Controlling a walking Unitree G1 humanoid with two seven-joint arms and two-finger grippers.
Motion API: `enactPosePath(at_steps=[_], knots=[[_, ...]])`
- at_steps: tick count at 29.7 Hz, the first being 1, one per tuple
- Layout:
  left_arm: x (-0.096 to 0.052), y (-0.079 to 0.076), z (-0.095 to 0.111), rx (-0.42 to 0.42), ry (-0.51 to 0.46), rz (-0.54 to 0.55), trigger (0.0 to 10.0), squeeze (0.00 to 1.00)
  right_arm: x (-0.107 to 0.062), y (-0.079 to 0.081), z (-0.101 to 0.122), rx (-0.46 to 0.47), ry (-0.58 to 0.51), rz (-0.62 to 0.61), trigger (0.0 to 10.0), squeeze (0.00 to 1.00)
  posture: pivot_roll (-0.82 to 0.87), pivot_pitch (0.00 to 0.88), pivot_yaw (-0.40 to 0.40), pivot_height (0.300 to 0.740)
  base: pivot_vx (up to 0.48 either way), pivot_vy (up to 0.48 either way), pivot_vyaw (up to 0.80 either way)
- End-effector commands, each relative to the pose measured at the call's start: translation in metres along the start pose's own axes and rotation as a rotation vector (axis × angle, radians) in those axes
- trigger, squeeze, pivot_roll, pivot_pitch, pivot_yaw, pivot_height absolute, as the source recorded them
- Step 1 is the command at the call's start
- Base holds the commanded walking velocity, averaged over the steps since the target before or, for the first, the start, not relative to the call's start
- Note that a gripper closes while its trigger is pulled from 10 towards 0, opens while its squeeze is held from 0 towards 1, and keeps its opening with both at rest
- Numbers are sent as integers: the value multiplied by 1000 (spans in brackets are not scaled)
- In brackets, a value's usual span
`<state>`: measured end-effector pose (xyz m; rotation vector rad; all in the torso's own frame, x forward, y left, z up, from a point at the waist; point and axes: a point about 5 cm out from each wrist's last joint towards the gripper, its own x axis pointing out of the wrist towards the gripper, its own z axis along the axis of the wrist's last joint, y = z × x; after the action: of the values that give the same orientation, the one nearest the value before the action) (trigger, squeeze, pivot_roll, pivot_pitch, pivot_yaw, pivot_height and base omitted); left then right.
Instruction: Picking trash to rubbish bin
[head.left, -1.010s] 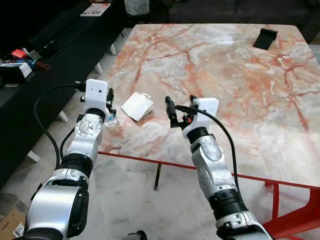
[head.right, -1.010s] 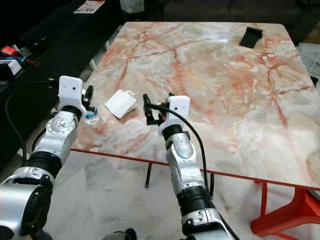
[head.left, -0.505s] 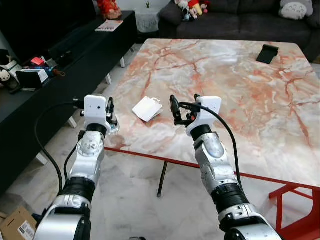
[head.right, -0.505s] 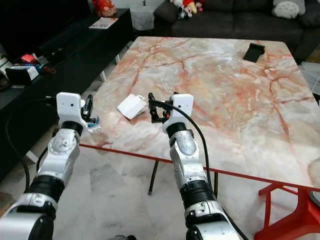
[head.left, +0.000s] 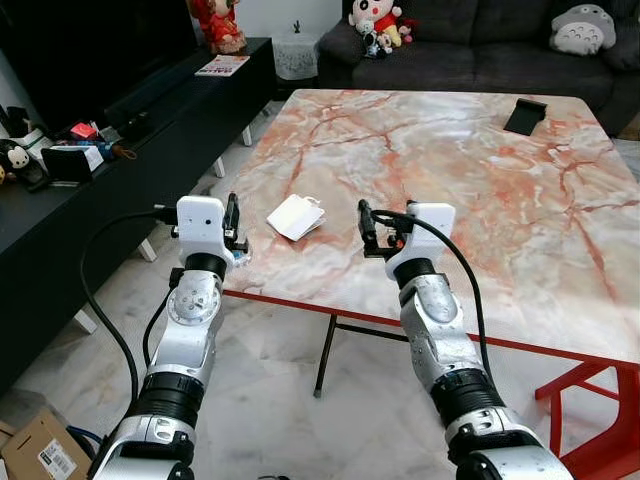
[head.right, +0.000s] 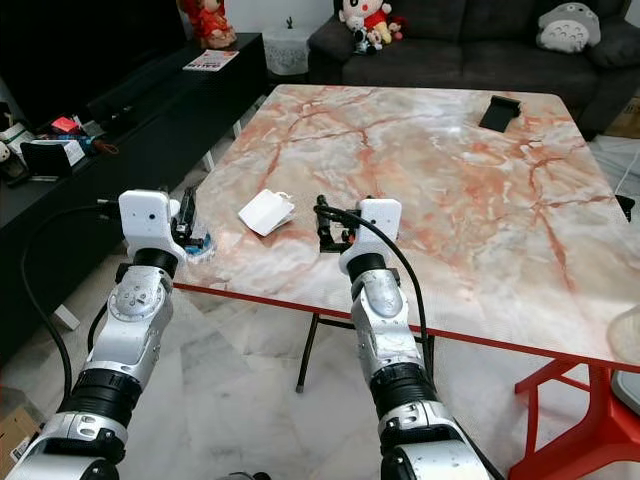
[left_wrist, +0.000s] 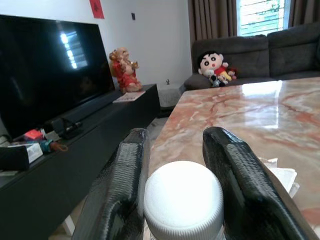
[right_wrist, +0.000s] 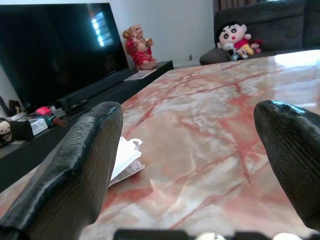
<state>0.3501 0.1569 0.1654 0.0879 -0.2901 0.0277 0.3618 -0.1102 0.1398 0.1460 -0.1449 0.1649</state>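
At the near left corner of the pink-veined marble table (head.left: 470, 160), we grip a small clear plastic bottle with a white cap (left_wrist: 183, 199) in our left gripper (head.left: 231, 222).

Our two black fingers (left_wrist: 121, 190) press against the bottle's sides, holding it upright at the table's edge. A flat white paper packet (head.left: 296, 216) lies on the marble just beyond, between our arms. Our right gripper (head.left: 377, 225) hovers over the tabletop with its fingers spread wide, holding nothing. A black phone stand (head.left: 526, 115) sits at the far right, well apart; a dark sofa with plush toys (head.right: 470, 45) lies behind the table.
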Motion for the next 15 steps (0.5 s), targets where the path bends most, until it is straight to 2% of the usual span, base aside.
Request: enactPosePath(at_steps=[1,15], knots=[[2,4,9,16,-32,12,10000,0,4,2,4,0,-14,3,10000,0,32,0,83,740,0,0,0],[0,0,8,14,-7,-3,10000,0,2,-6,2,-2,-18,-32,10000,0,35,0,93,740,0,0,0]])
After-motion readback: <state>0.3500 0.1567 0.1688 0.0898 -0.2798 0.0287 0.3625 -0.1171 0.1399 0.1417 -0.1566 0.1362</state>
